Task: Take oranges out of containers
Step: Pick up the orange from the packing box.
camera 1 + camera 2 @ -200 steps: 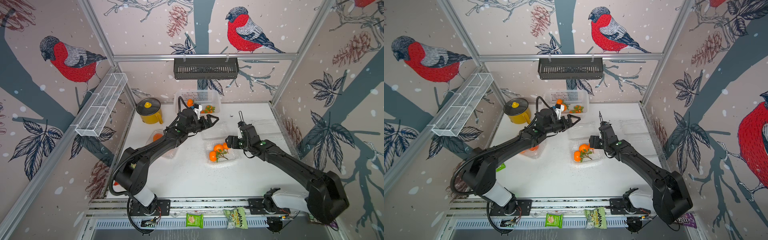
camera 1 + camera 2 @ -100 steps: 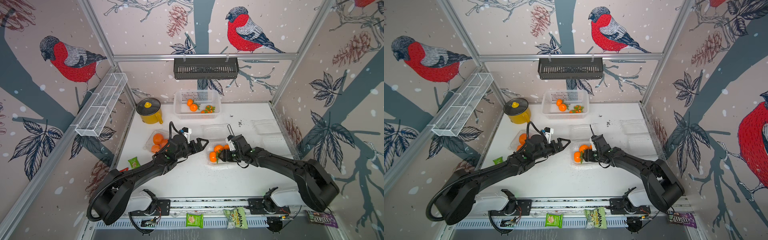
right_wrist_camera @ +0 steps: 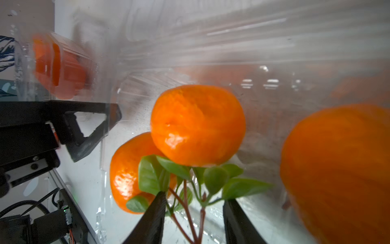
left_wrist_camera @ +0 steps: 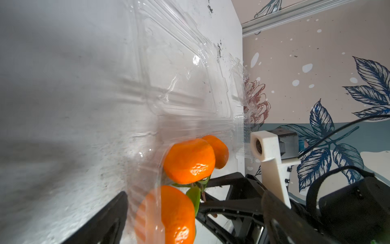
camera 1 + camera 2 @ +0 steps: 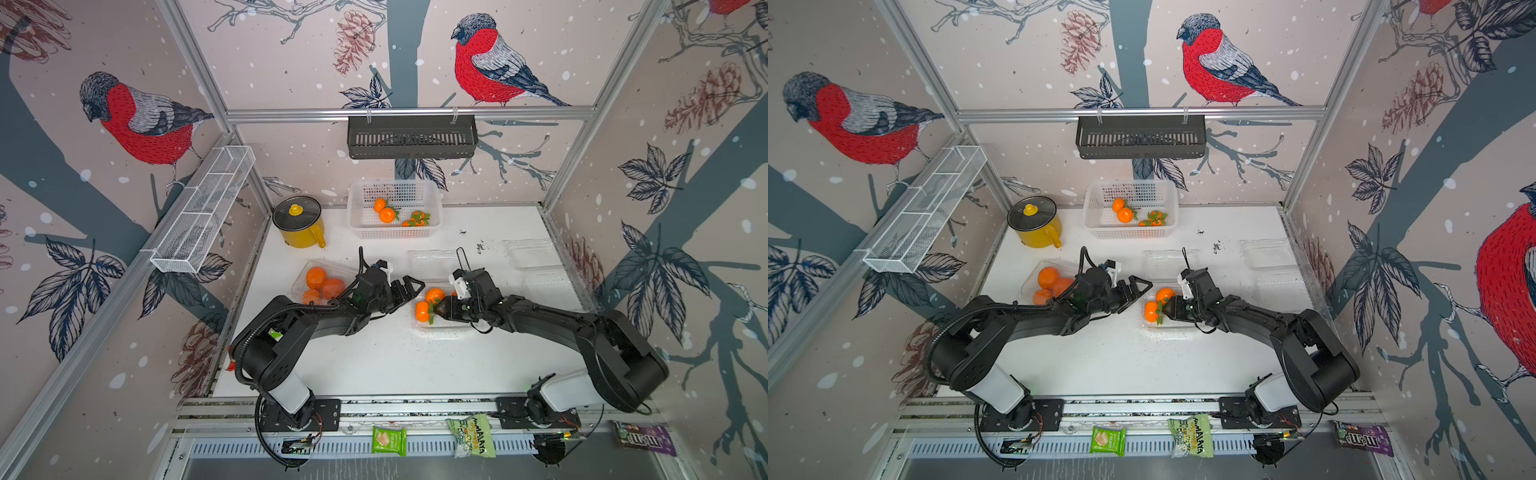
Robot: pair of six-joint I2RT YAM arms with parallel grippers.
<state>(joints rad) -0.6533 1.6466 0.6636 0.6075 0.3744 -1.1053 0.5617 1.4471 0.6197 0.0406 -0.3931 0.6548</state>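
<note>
A clear container [image 5: 440,328] in the middle of the table holds small leafy oranges [image 5: 434,295]; its lid [image 5: 432,259] lies open behind it. My right gripper [image 5: 438,309] reaches into it. In the right wrist view its fingers [image 3: 154,219] stand apart on either side of the red-green stems [image 3: 185,202], not touching them, just below two oranges [image 3: 198,124]. My left gripper [image 5: 409,291] is wide open at this container's left wall, with an orange [image 4: 168,213] behind the plastic. A second container [image 5: 300,272] to the left holds three larger plain oranges [image 5: 316,277].
A white basket [image 5: 432,195] at the back holds several leafy oranges. A yellow lidded pot [image 5: 300,224] stands at the back left. An empty clear container [image 5: 536,253] lies open at the right. Both arms meet close together over the middle container.
My left arm has drawn back from the basket to the middle container's left wall. My right gripper has dropped into that container, and its jaws have narrowed round the stems.
</note>
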